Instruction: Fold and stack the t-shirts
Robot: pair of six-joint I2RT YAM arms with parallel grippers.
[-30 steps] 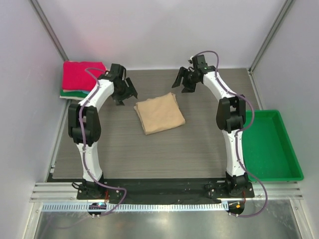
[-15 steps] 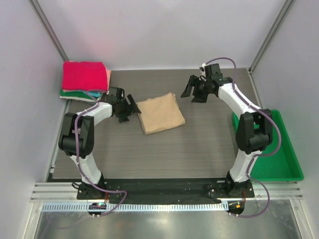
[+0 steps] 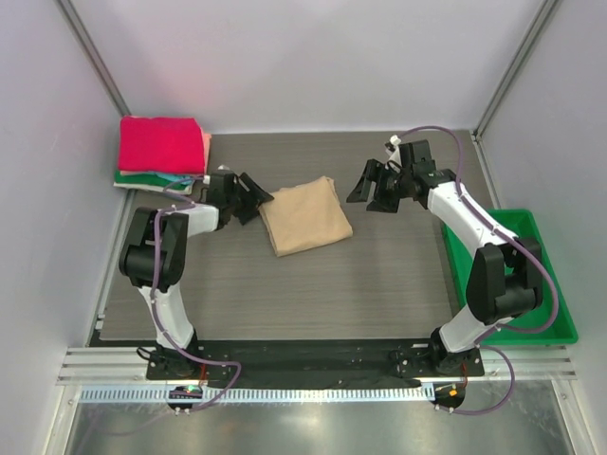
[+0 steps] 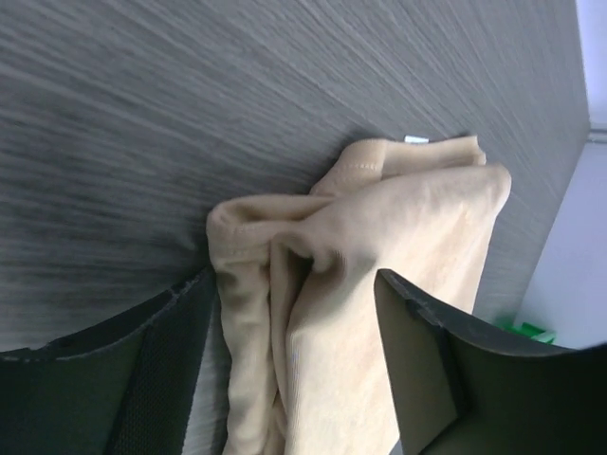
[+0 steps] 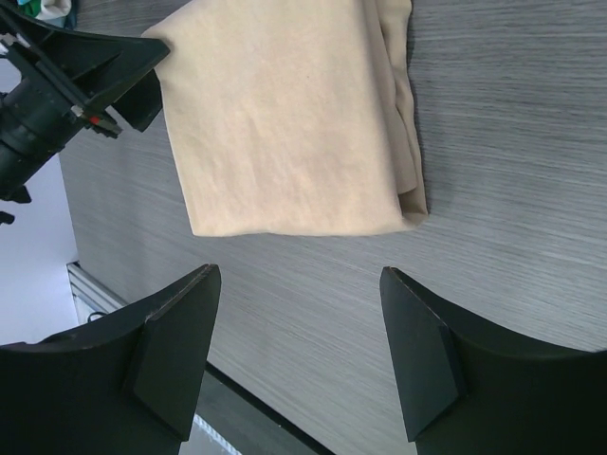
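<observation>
A folded tan t-shirt [image 3: 303, 216] lies mid-table; it also shows in the left wrist view [image 4: 379, 284] and the right wrist view [image 5: 285, 123]. My left gripper [image 3: 254, 199] is open at the shirt's left edge, its jaws standing either side of the folded layers [image 4: 294, 379]. My right gripper [image 3: 373, 187] is open and empty, apart from the shirt on its right side [image 5: 299, 355]. A stack of folded shirts, pink-red [image 3: 159, 144] on top with salmon, teal and green edges under it, sits at the back left corner.
A green plastic tray [image 3: 517, 275] stands off the table's right edge. Grey walls and metal frame posts close in the back and sides. The left gripper [image 5: 85, 71] shows in the right wrist view at the shirt's far corner.
My left gripper has come down and right to the shirt's left edge and now straddles it. My right gripper has moved right and toward the front, away from the back wall.
</observation>
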